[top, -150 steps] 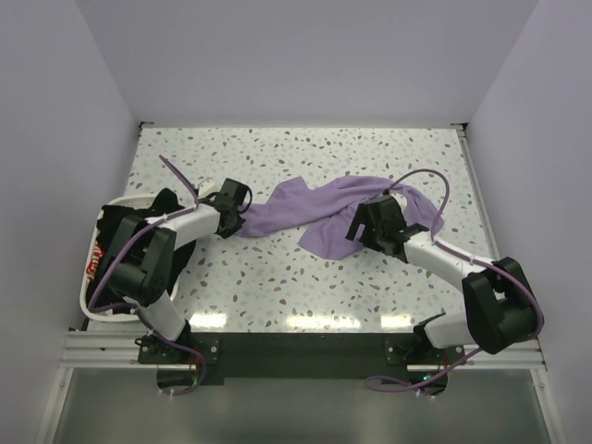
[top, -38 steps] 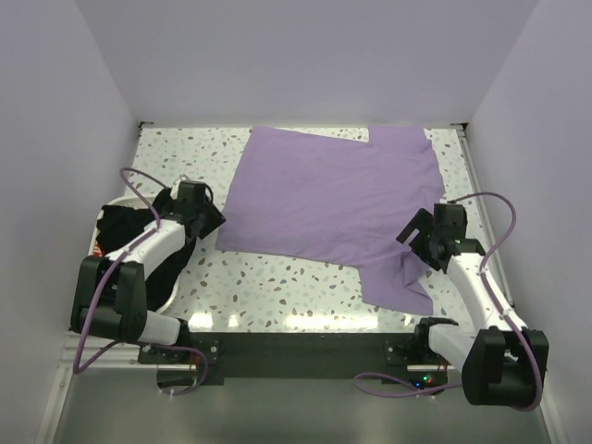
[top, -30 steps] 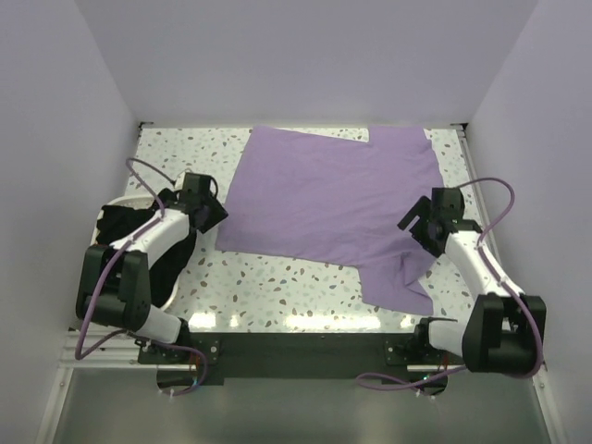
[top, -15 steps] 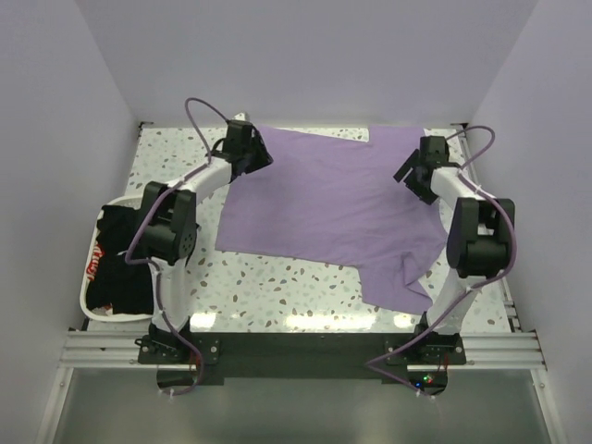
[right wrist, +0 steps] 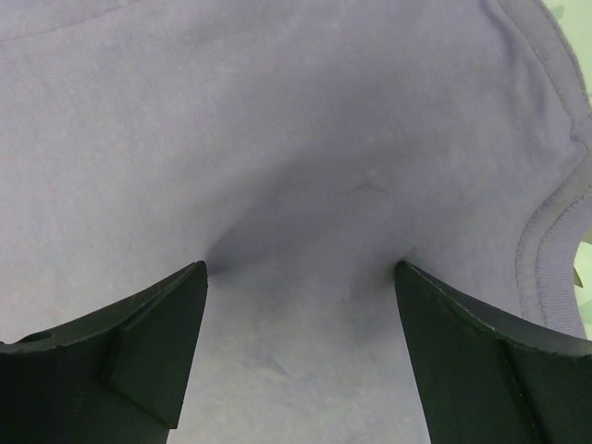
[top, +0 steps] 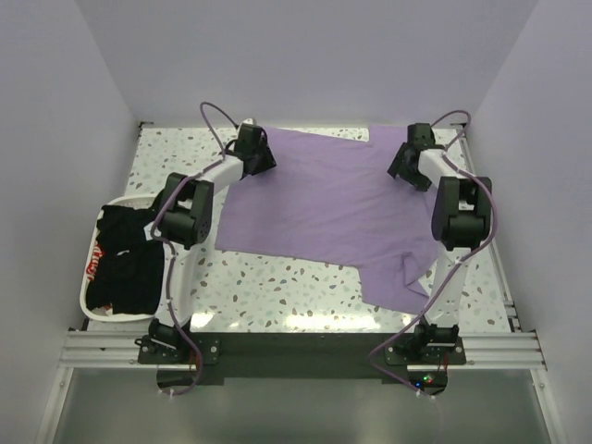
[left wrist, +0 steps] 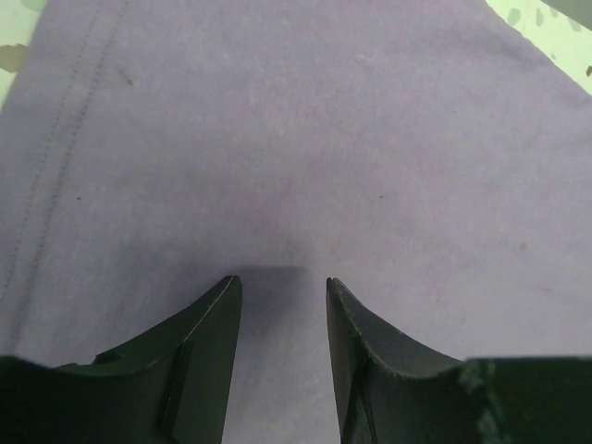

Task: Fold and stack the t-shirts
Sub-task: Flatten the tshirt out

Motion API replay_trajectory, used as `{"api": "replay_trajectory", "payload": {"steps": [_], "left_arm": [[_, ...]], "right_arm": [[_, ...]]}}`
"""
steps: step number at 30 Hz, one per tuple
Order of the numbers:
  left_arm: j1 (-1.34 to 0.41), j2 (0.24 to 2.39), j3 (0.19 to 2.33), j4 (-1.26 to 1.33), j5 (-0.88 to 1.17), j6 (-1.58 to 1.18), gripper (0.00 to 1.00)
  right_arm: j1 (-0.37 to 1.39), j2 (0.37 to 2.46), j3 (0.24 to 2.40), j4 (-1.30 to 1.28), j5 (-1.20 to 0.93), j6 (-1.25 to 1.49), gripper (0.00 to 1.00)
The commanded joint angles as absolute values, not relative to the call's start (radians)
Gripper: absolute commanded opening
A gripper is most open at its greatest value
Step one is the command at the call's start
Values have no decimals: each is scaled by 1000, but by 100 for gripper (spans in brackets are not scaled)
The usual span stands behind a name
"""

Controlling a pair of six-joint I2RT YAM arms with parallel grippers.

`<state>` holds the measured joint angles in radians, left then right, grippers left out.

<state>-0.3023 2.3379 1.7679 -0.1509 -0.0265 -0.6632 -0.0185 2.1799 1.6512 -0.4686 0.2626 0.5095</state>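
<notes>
Your lavender t-shirt (top: pixel 324 203) lies spread almost flat across the far half of the speckled desk (top: pixel 176 153). Its near right corner is bunched and creased toward the front edge. Both arms reach out to the shirt's far end.

Your left claw (left wrist: pixel 282 282) sits at the shirt's far left corner. Its jaws are partly apart and its tips are down on the cloth. Flat purple fabric shows in the gap and nothing is gripped. A stitched hem (left wrist: pixel 65 139) runs along the left of that view.

Your right claw (right wrist: pixel 301 268) sits near the far right corner with its jaws spread wide. Both tips press on cloth that puckers softly between them without being pinched. A ribbed edge (right wrist: pixel 546 259) curves at the right.

The black t-shirts (top: pixel 129 264) lie heaped in the white tray (top: pixel 81 296) at the desk's near left corner, apart from the lavender one. A red-and-white print (top: pixel 94 262) shows at the heap's left.
</notes>
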Motion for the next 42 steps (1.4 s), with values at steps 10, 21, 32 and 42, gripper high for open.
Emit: {"api": "replay_trajectory", "payload": {"steps": [10, 21, 32, 42], "left_arm": [[-206, 2237, 1565, -245, -222, -799, 45], [-133, 2220, 1563, -227, -161, -749, 45], [-146, 1971, 1494, -140, -5, -721, 57], [-486, 1626, 1149, -115, -63, -750, 58]], "right_arm": [[103, 2422, 2029, -673, 256, 376, 86], [138, 2553, 2310, -718, 170, 281, 96], [137, 2176, 2155, -752, 239, 313, 98], [143, 1441, 1136, -442, 169, 561, 88]]}}
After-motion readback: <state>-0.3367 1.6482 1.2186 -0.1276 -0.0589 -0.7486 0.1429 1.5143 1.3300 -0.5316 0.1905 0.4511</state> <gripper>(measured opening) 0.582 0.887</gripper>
